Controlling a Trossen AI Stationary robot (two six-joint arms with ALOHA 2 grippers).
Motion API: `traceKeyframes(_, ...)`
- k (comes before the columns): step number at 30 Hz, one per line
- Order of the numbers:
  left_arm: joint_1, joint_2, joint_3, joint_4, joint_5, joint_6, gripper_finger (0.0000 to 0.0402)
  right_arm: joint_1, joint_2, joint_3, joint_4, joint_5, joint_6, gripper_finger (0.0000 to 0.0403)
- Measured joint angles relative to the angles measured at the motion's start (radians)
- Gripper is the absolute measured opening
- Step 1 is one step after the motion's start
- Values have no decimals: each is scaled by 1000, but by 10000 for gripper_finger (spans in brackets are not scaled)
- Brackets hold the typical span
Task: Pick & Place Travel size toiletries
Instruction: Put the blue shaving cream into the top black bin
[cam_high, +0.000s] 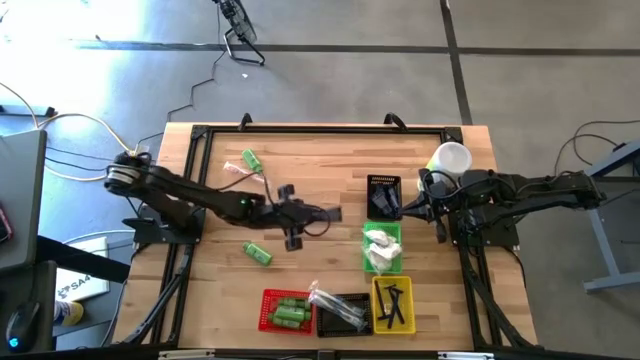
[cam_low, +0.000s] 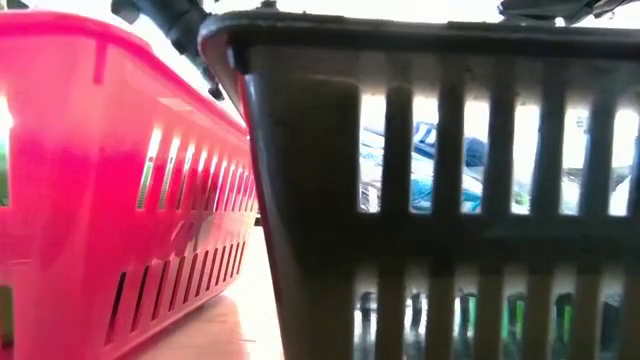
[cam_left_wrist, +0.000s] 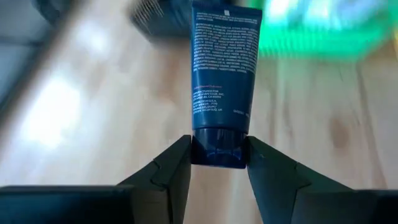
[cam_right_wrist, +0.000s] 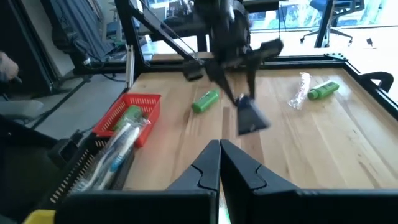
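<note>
The left end effector (cam_left_wrist: 217, 163) was clamped on the cap of a dark navy tube (cam_left_wrist: 222, 74), held above mid-tabletop (cam_high: 330, 170). The smooth, tapering plastic tube might have slipped from so narrow a pinch. The right end effector (cam_right_wrist: 219, 163) waited closed beside the slotted baskets (cam_high: 385, 195).

Five baskets (cam_high: 286, 311), one white cup (cam_high: 452, 158), two loose green bottles (cam_high: 251, 160).
</note>
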Motion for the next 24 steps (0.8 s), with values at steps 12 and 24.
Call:
traceKeyframes(12,0,-259,3,94,-204,94,138,-1,35,1,176,-10,-9,2)
traceKeyframes(24,0,-269,3,169,-238,133,138,-2,257,0,484,1,-55,2)
